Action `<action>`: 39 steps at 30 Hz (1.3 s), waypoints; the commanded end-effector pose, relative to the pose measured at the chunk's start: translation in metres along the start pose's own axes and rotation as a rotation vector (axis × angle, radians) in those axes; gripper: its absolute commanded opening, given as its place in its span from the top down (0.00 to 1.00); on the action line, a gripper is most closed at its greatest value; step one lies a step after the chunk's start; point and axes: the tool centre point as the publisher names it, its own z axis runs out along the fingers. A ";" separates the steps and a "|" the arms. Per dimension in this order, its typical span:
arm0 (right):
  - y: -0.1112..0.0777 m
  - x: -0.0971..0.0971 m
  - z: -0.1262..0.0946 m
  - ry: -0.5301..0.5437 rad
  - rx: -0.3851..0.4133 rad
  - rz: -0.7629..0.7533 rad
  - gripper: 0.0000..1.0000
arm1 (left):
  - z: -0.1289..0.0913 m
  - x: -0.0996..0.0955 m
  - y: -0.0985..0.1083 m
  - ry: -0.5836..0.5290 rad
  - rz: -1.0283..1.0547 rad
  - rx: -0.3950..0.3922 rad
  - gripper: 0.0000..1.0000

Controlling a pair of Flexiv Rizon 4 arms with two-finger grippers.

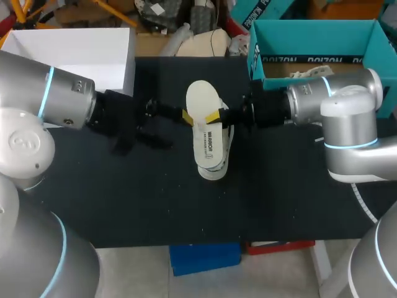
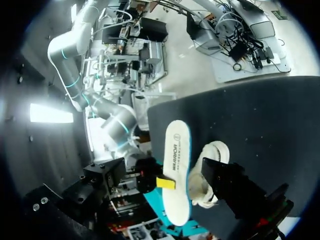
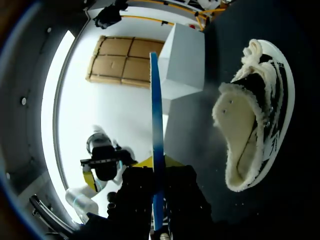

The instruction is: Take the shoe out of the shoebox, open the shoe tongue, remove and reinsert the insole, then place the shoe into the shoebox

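Support: a table (image 1: pixel 155 205) with a matt black top that fills the middle band of the head view, its front edge running across the lower part of the frame
Centre of the top: a white and black shoe (image 1: pixel 214 172) with a fleecy lining rests on the surface, lengthwise up and down the frame, well apart from both boxes
Upper left corner: a plain white box (image 1: pixel 80 53), open at the top, stands at the table's far left edge
Upper right corner: a teal shoebox (image 1: pixel 310 46), open, stands at the table's far right edge
Right side of the top: a thin pale curved line (image 1: pixel 366 208) runs over the black surface near the right edge
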 end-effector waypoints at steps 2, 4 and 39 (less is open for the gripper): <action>0.000 0.000 0.001 -0.003 0.000 0.001 1.00 | -0.001 0.015 -0.014 -0.252 -0.016 -0.096 0.00; 0.000 0.000 0.001 -0.003 0.000 0.001 1.00 | -0.001 0.021 -0.016 -0.311 -0.038 -0.111 0.00; 0.000 0.000 0.001 -0.003 0.000 0.001 1.00 | 0.052 0.052 0.030 -0.486 0.037 -0.092 0.58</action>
